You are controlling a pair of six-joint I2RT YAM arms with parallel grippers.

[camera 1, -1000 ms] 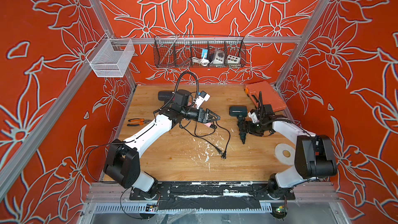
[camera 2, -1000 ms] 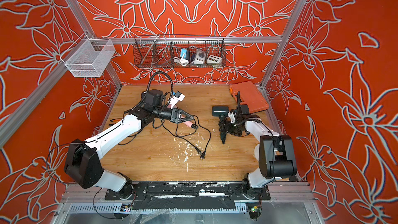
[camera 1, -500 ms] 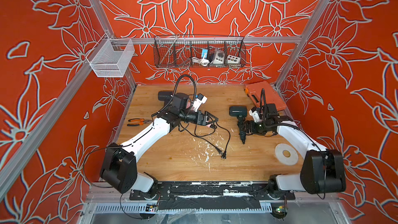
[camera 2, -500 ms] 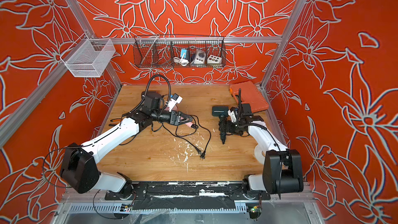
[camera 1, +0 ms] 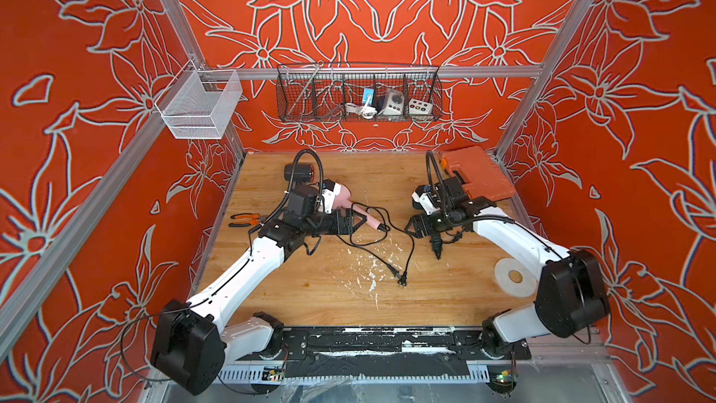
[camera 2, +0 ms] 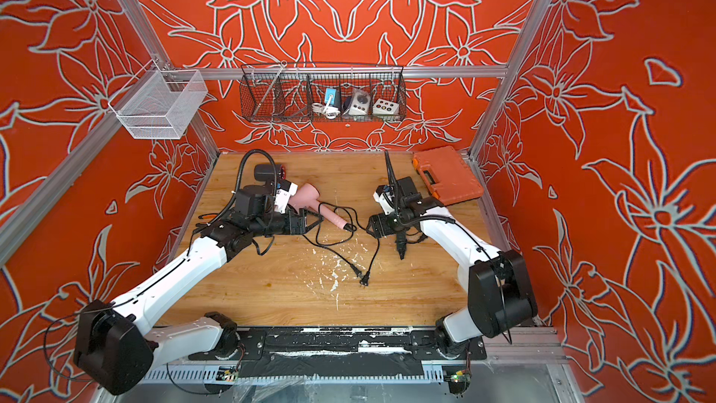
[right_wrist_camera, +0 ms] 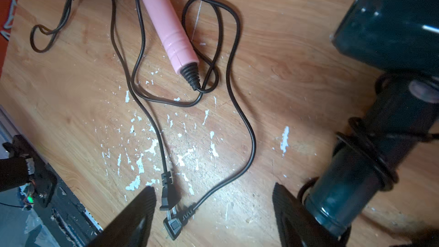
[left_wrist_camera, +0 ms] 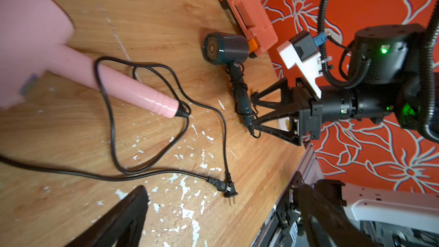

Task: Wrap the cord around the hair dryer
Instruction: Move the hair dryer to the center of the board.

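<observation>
Our left gripper, gaping empty like the right gripper, sits nearest the pink plastic hair dryer and its loose black cord.

Orange case, pliers, tape roll

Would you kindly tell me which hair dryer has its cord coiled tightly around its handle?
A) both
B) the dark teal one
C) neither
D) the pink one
B: the dark teal hair dryer has cord wound snugly round its handle, while the pink hair dryer leaves its cord sprawled in loose loops on the table.
</observation>
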